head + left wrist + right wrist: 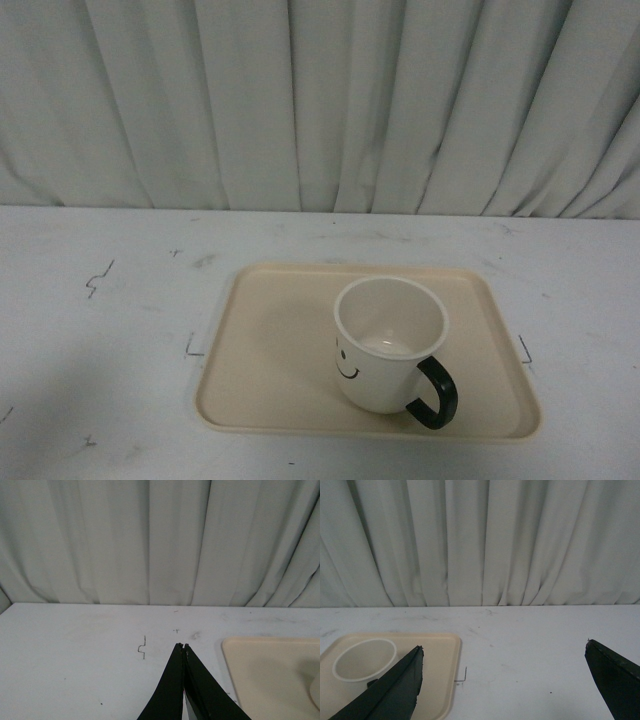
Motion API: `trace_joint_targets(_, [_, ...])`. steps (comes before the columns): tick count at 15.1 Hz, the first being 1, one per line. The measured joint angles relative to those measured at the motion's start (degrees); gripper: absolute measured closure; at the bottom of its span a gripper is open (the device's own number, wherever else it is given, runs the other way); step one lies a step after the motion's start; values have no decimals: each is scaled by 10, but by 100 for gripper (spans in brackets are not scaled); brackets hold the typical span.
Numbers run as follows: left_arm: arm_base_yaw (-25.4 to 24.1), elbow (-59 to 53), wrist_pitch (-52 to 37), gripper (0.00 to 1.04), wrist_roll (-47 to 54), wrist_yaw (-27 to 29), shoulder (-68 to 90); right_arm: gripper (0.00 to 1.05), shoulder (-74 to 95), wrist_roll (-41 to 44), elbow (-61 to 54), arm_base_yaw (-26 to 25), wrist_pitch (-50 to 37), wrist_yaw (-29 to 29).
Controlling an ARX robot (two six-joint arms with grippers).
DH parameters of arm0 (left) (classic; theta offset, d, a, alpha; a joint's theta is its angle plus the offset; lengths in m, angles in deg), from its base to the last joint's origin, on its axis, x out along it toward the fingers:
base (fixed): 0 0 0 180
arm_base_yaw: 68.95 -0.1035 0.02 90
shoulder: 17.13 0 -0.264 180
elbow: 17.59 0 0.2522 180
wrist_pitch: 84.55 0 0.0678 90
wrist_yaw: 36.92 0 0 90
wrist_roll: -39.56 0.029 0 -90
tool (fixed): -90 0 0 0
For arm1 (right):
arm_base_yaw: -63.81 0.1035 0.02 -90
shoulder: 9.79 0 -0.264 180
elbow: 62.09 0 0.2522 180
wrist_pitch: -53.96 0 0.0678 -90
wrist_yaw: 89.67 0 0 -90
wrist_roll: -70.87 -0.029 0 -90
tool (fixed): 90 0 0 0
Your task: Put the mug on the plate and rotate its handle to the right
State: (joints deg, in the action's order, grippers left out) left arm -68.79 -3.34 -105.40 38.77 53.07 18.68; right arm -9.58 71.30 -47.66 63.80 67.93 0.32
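Sitting upright on the plate [270, 340], the mug [388, 345] is resting near the front edge, right of middle. The handle [436, 394] is pointing at the plate's front-right corner. Placing looks done and rotating looks nearly done. A small turn toward the right edge is probably what's remaining. The left gripper [184, 646] is hanging with fingers pressed together and empty, while the right gripper [504, 645] is gaping wide beside the plate, gripping nothing.

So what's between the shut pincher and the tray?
Only bare white table lies between the left gripper and the plate, apart from small scuff marks. The left wrist view shows it.
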Motion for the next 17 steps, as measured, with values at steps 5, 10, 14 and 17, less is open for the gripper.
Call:
trace_joint_targets(5, [0,0,108,103,0,0,-118,7,0,0,0,0,0,0])
trace_joint_targets(10, [0,0,186,103,0,0,-198,7,0,0,0,0,0,0])
trace_joint_targets(14, [0,0,230,103,0,0,-242,7,0,0,0,0,0,0])
trace_joint_targets(17, [0,0,318,103,0,0,-304,7,0,0,0,0,0,0])
